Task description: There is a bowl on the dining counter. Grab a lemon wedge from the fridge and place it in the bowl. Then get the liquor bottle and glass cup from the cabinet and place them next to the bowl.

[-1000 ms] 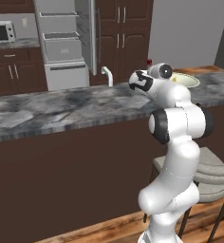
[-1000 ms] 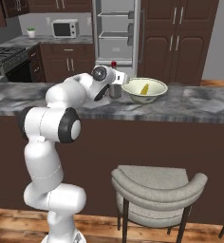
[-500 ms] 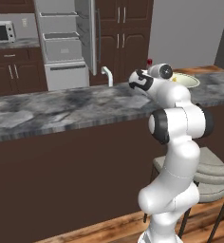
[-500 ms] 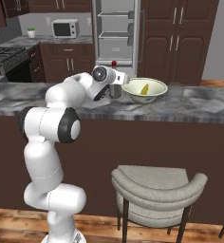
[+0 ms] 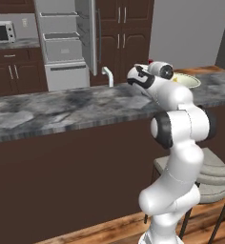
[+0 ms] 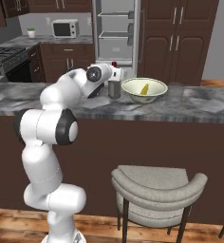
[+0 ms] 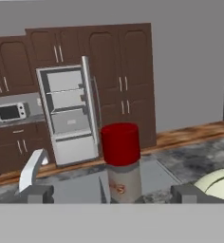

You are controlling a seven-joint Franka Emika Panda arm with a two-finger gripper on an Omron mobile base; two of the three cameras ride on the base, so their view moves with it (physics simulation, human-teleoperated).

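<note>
The liquor bottle (image 7: 121,163), with its red cap and pale label, stands upright on the dining counter (image 6: 190,107) just left of the bowl (image 6: 133,85). A yellow lemon wedge (image 6: 145,88) lies in the bowl. My gripper (image 7: 113,192) is open. Its fingertips (image 7: 35,193) straddle the bottle with a clear gap on each side. In the right base view the gripper (image 6: 115,78) sits at the bottle's neck, below the red cap (image 6: 115,64). In the left base view the bowl (image 5: 187,80) shows behind my wrist.
The fridge (image 6: 115,33) stands open behind the counter, its door (image 5: 93,33) swung out. A curved tap (image 5: 107,75) rises at the counter's far edge. A padded stool (image 6: 156,190) stands in front of the counter. Dark cabinets and a microwave (image 6: 65,28) line the back wall.
The jaws have spread a little wider around the bottle. The arm has shifted slightly; the bottle and the bowl have not moved.
</note>
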